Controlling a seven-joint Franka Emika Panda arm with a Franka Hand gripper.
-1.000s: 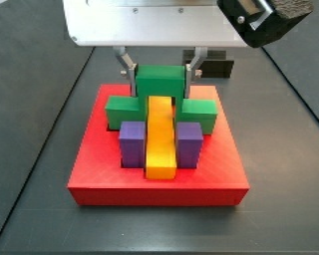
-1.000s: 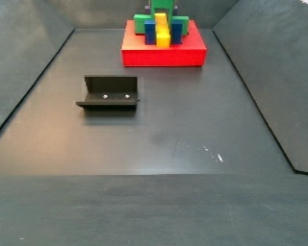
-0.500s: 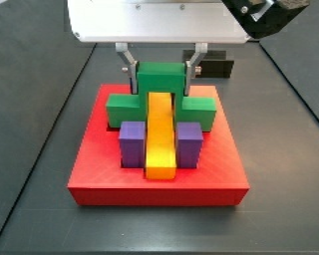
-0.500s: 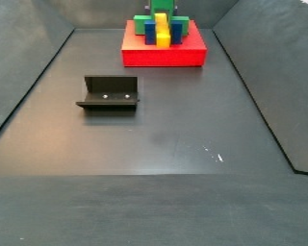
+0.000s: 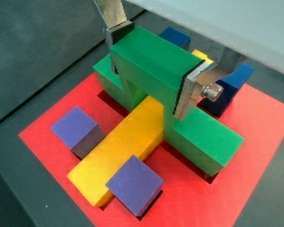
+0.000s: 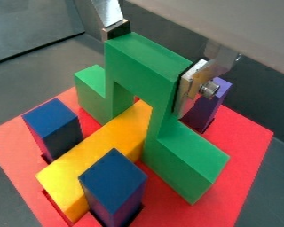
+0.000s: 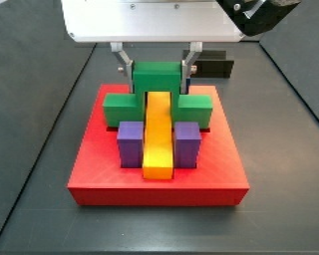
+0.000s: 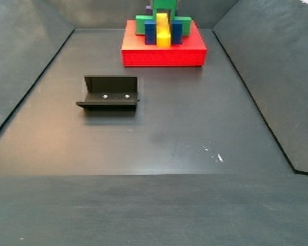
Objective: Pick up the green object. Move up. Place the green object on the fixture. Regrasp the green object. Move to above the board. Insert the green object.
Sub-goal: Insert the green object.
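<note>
**Onlooker A:** Green plastic is the centre of it all: the green object [image 5: 169, 93] sits straddling the long yellow bar [image 5: 123, 149] on the red board [image 5: 245, 164], its raised middle pinched between the two silver fingers [image 5: 192, 90] of the gripper [image 5: 151, 64], which hangs over the back half of the board.

**Onlooker B:** Is it fully down, would you say?

**Onlooker A:** Hard to be sure. In a side view the wings of the green object [image 7: 157, 95] look higher than the board [image 7: 89, 174], just behind the two purple blocks [image 7: 132, 142]. My worry is that if the jaws let go while it's only part seated, it could tip or sit crooked; and if the fingers drag on its sides as they lift, they could pull it back out.

**Onlooker B:** What do the far cameras add?

**Onlooker A:** Going left to right in the wider side view: the black fixture [image 8: 109, 93] stands alone on the dark floor, well apart from the board [image 8: 164, 56], which is far back with the green object [image 8: 162, 12] on top. Neither wrist view shows the fixture. The wrist views, though, show the blue blocks [image 6: 56, 127] behind the bar and the finger pad flat on the green face [image 6: 145, 84]
</note>
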